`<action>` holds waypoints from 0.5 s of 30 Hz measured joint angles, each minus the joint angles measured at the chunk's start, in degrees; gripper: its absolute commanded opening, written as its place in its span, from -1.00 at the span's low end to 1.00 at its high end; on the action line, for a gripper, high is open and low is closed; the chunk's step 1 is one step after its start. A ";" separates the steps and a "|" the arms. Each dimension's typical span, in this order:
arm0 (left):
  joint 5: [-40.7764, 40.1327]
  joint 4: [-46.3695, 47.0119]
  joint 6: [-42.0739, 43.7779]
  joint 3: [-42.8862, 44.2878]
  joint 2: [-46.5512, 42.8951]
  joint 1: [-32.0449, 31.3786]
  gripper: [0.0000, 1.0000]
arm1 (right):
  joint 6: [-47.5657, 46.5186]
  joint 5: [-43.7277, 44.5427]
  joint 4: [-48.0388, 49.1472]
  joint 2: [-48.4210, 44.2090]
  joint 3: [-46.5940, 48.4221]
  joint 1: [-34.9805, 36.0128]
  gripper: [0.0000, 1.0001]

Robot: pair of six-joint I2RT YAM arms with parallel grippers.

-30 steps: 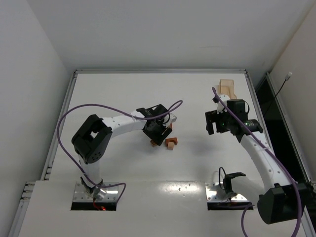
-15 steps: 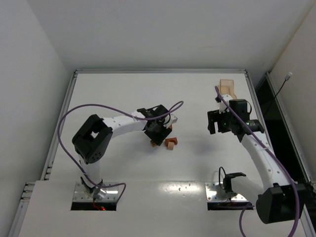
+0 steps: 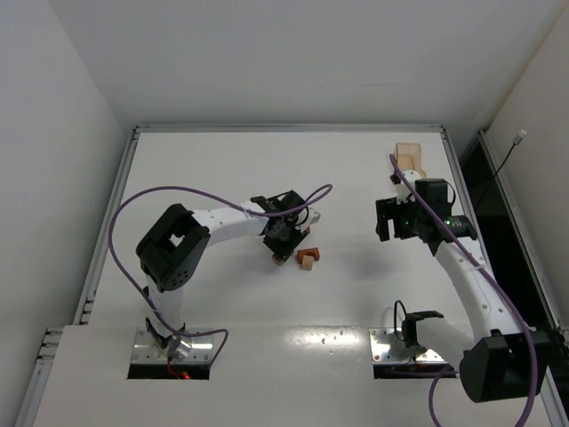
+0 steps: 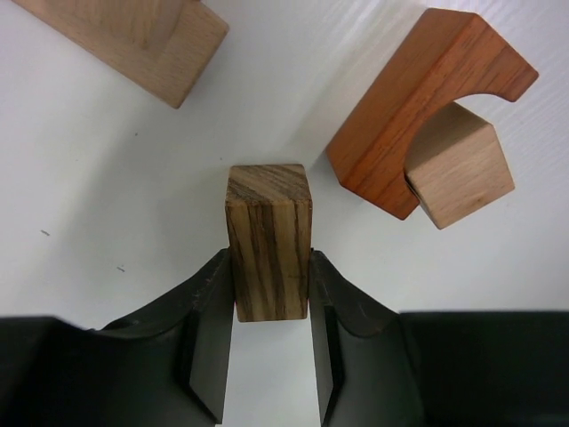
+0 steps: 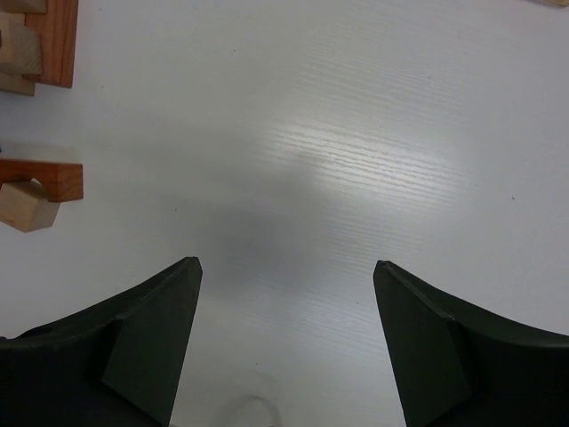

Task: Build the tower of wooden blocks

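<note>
The white worktop [image 3: 222,160] carries a striped block [image 4: 268,231] just beside the reddish arch [image 4: 400,116], its long axis pointing straight out of the left gripper [image 4: 269,267], whose jaws press both its long sides. The right gripper [image 5: 286,276] hangs wide open and empty, well apart from the arch. From above the left gripper partly hides the striped block, and a tan block [image 4: 133,36] near the arch is cut off.

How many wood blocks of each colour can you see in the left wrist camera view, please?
Light tan: 3, the tan cube at the arch and the two tan pieces cut off at the top edge
Reddish-brown: 1, the arch
Dark striped brown: 1, the striped block
Total: 5
</note>
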 measured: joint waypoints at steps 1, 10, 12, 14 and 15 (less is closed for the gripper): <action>-0.44 -0.04 -0.15 0.09 0.00 -0.02 -1.00 | 0.00 0.00 0.00 0.00 0.00 -0.07 0.50; -7.87 -4.81 -10.38 7.80 -1.33 -0.20 -1.00 | 0.92 -1.07 0.00 0.00 -0.02 -0.33 0.50; -9.99 -5.86 -14.49 9.57 -3.02 -0.13 -1.00 | 1.31 -1.27 0.02 0.04 -0.02 -0.33 0.50; -11.17 -7.06 -17.38 11.37 -4.50 0.33 -1.00 | 1.57 -1.40 0.02 0.31 -0.02 -0.33 0.50; -11.13 -7.52 -18.34 12.41 -4.76 0.57 -1.00 | 1.68 -1.46 0.02 0.35 -0.02 -0.33 0.50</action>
